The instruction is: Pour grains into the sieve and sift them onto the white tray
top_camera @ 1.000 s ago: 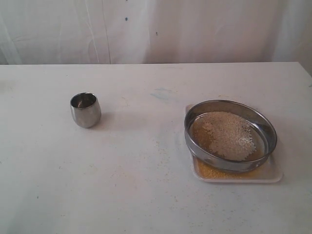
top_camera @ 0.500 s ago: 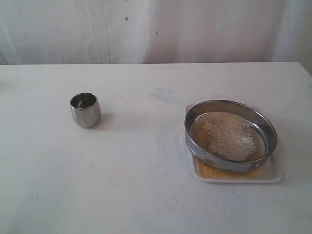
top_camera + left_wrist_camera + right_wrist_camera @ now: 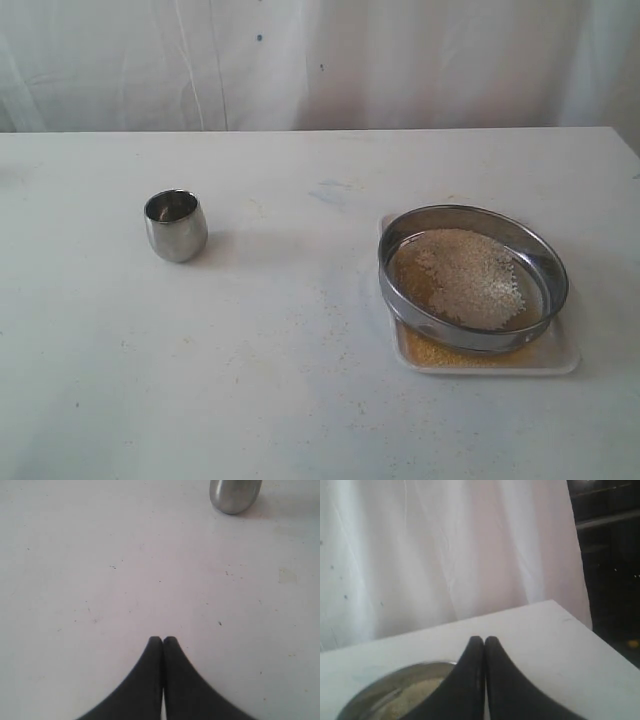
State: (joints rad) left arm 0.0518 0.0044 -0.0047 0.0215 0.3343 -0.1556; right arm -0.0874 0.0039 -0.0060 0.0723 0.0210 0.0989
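The round steel sieve (image 3: 473,278) rests on the white tray (image 3: 565,360) at the right of the table. Pale coarse grains (image 3: 470,278) lie heaped on its mesh, and fine yellow grains (image 3: 432,351) cover the tray below. The sieve's rim (image 3: 380,690) and some grains also show in the right wrist view, just beyond my right gripper (image 3: 484,639), which is shut and empty. My left gripper (image 3: 162,639) is shut and empty over bare table, well short of the steel cup (image 3: 234,495). Neither arm appears in the exterior view.
A small rounded steel cup (image 3: 176,225) stands upright at the left of the table. A white curtain (image 3: 320,60) hangs behind the table. The table's right edge (image 3: 580,625) drops off to a dark area.
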